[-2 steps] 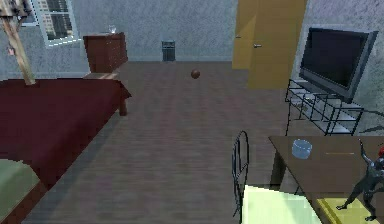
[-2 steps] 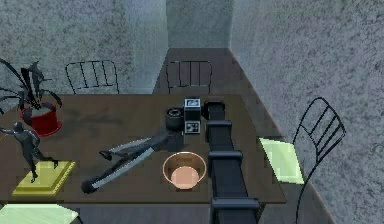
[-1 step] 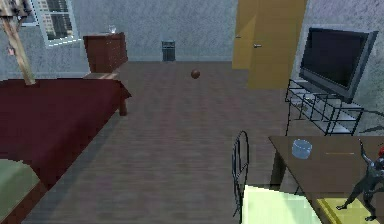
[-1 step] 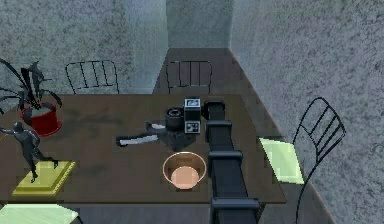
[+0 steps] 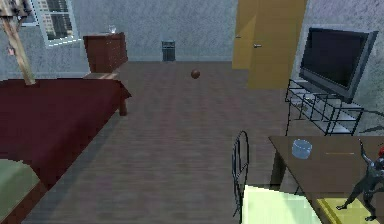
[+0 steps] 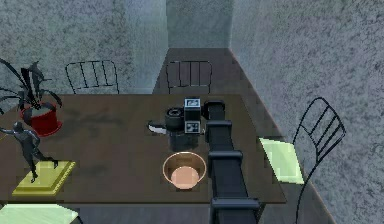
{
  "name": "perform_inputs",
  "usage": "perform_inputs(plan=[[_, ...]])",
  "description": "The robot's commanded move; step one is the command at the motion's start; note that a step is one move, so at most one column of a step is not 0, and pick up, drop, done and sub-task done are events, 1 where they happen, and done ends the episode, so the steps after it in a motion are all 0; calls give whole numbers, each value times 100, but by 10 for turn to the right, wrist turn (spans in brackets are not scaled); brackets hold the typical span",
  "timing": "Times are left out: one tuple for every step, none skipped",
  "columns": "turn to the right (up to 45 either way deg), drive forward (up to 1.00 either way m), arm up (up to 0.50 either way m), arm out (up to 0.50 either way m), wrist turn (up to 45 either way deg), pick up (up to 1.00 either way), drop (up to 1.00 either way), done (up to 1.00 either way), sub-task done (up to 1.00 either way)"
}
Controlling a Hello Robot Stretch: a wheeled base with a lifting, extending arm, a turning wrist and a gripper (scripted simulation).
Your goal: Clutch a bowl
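Observation:
A round pinkish bowl (image 6: pixel 186 172) with a pale rim sits on the brown table (image 6: pixel 110 140), just left of the dark arm bar (image 6: pixel 228 170). The arm ends at two white marked squares, and left of them is my gripper (image 6: pixel 155 128). It is above the bowl in the picture, with bare tabletop behind its thin fingers, and it holds nothing. In the forward view, a small pale blue bowl-like thing (image 5: pixel 301 148) stands on the brown table (image 5: pixel 335 170) at the lower right.
On the table are a plant in a red pot (image 6: pixel 40 115) and a dark statue (image 6: pixel 28 150) on a yellow-green base. Wire chairs (image 6: pixel 190 72) (image 6: pixel 318 128) ring the table. Ahead are a dark red bed (image 5: pixel 55 115), TV (image 5: pixel 338 60), yellow door (image 5: pixel 268 45) and open floor.

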Motion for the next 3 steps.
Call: perform_inputs(plan=[[0, 0, -30, 0, 0, 0, 0, 0, 0], [0, 0, 0, 0, 0, 100, 0, 0, 0], [0, 0, 10, 0, 0, 0, 0, 0, 0]])
